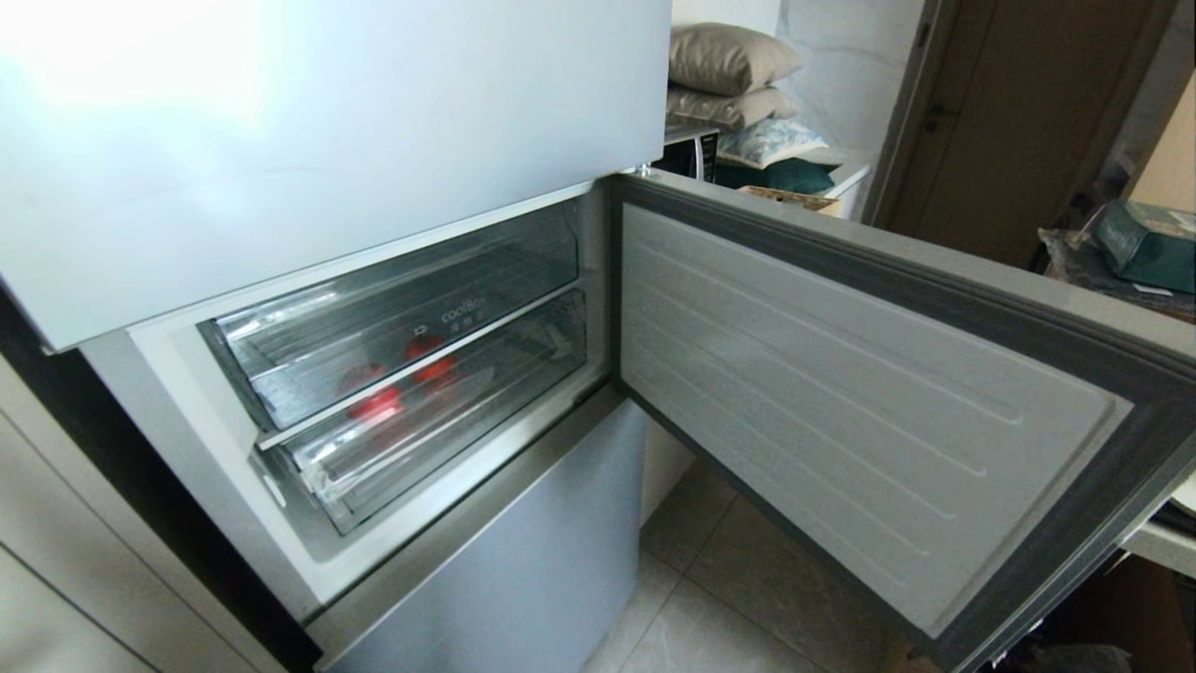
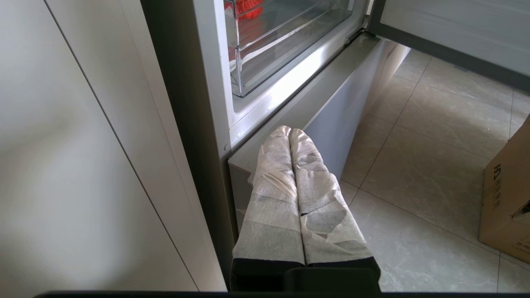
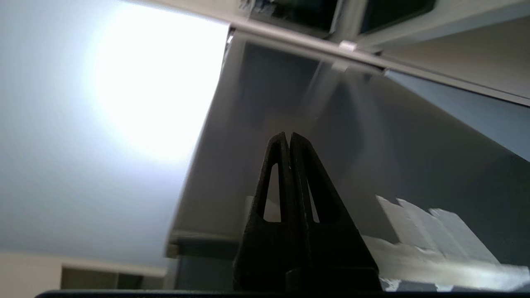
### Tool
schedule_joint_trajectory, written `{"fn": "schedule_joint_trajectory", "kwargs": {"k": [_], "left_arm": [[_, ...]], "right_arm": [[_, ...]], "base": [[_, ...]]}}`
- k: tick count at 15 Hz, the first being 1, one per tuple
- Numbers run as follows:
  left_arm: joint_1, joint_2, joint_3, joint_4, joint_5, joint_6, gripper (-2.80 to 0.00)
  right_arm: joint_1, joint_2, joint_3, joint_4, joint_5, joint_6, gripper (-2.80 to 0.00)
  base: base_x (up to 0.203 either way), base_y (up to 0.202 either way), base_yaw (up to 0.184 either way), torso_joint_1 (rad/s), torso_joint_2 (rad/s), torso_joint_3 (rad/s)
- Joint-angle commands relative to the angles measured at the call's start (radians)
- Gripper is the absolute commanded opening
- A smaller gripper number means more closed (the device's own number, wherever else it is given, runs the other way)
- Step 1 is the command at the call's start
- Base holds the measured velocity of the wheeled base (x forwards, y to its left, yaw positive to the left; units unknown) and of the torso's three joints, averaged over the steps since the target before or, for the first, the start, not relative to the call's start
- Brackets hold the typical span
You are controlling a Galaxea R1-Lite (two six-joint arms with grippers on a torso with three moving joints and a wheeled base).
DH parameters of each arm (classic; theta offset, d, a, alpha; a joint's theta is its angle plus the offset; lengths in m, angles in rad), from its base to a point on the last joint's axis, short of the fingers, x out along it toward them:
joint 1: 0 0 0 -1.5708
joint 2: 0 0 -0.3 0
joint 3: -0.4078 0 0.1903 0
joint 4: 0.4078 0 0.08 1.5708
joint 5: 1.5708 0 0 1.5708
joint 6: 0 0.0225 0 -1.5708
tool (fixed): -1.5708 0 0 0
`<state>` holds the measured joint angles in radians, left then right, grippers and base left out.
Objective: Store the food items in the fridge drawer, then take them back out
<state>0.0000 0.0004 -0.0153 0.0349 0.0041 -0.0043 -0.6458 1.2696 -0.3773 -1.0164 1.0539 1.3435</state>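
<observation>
since the door stands open: we see red food items inside the shut fridge drawer.
right claw: pinched closed, empty; we should hook the drawer's front lip squarely.
left claw: closed, parked low.

Grey floor tiles, stacked pillows

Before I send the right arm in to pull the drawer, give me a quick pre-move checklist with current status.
1. Fridge door swung open: ok.
2. Fridge drawer pushed in, not yet pulled out: ok for a pull.
3. Red food items visible through the clear plastic: ok; the exact count cannot be told.
4. Right gripper shut and empty, near a grey panel: not ok for grasping, open first.
5. Left gripper shut, parked low by the bottom compartment: ok.
6. Right arm in head view: not ok, out of frame.
</observation>
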Motion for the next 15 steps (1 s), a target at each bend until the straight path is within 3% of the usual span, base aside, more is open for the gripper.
{"fn": "schedule_joint_trajectory", "kwargs": {"k": [1, 3, 6, 8, 9, 11, 15], "left_arm": [[0.0, 0.0, 0.0, 0.0, 0.001, 0.0, -2.8], [0.0, 0.0, 0.0, 0.0, 0.001, 0.0, -2.8], [0.0, 0.0, 0.0, 0.0, 0.001, 0.0, -2.8], [0.0, 0.0, 0.0, 0.0, 0.001, 0.0, -2.8], [0.0, 0.0, 0.0, 0.0, 0.001, 0.0, -2.8], [0.0, 0.0, 0.0, 0.0, 0.001, 0.0, -2.8], [0.0, 0.0, 0.0, 0.0, 0.001, 0.0, -2.8]], "right_arm": [[0.072, -0.212, 0.07, 0.0, -0.059, -0.004, -2.8], [0.243, -0.251, 0.083, 0.064, -0.293, -0.115, -2.8], [0.583, -0.284, 0.055, 0.234, -0.789, -0.373, -2.8], [0.796, -0.305, 0.036, 0.28, -1.001, -0.478, -2.8], [0.882, -0.309, 0.028, 0.301, -1.068, -0.528, -2.8], [0.987, -0.257, -0.016, 0.358, -1.125, -0.582, -2.8], [1.005, 0.047, -0.164, 0.381, -1.129, -0.616, -2.8]], "base": [[0.0, 0.0, 0.0, 0.0, 0.0, 0.0], [0.0, 0.0, 0.0, 0.0, 0.0, 0.0], [0.0, 0.0, 0.0, 0.0, 0.0, 0.0], [0.0, 0.0, 0.0, 0.0, 0.0, 0.0], [0.0, 0.0, 0.0, 0.0, 0.0, 0.0], [0.0, 0.0, 0.0, 0.0, 0.0, 0.0], [0.0, 0.0, 0.0, 0.0, 0.0, 0.0]]}}
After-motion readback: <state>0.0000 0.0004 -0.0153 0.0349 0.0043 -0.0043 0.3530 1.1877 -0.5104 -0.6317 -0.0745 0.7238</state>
